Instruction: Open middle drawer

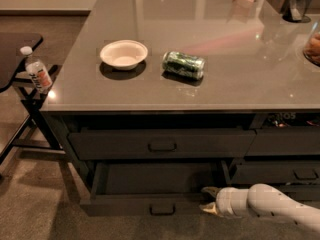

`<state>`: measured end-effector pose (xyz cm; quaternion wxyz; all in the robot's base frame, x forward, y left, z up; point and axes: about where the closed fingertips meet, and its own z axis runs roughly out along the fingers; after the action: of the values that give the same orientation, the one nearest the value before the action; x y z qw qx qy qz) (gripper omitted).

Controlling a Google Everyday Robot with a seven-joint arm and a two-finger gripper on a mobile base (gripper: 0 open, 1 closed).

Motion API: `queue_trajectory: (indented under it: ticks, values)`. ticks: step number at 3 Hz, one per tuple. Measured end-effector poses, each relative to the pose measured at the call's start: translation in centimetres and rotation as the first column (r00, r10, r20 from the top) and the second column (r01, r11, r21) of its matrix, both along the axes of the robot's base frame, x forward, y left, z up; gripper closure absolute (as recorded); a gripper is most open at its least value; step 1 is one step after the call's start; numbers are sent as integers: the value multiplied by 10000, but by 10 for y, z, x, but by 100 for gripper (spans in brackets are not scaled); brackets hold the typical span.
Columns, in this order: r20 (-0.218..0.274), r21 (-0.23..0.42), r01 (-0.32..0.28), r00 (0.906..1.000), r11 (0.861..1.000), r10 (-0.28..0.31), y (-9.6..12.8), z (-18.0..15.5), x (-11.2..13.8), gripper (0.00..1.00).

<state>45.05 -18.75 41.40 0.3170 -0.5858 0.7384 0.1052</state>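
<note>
The middle drawer [125, 203] is the wide dark grey one below the top drawer. It stands pulled out, its dark flat inside [160, 178] shows, and a small loop handle [162, 209] sits at the centre of its front. My gripper [207, 200], on a white arm [270, 206] coming in from the lower right, is at the right end of that drawer's front. Its two tan fingertips are spread apart, one above the front's top edge and one below, and hold nothing.
The top drawer [161, 144] is shut. On the grey counter [225, 79] lie a white bowl [123, 54] and a green can [184, 64] on its side. More drawers [295, 173] are to the right. A stand with a bottle [37, 71] is at the left.
</note>
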Motion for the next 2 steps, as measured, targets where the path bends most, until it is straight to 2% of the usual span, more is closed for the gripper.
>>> queue_trajectory:
  ticks: [2]
  values:
    - [152, 44, 68, 9999, 10000, -68, 2, 10, -1, 100]
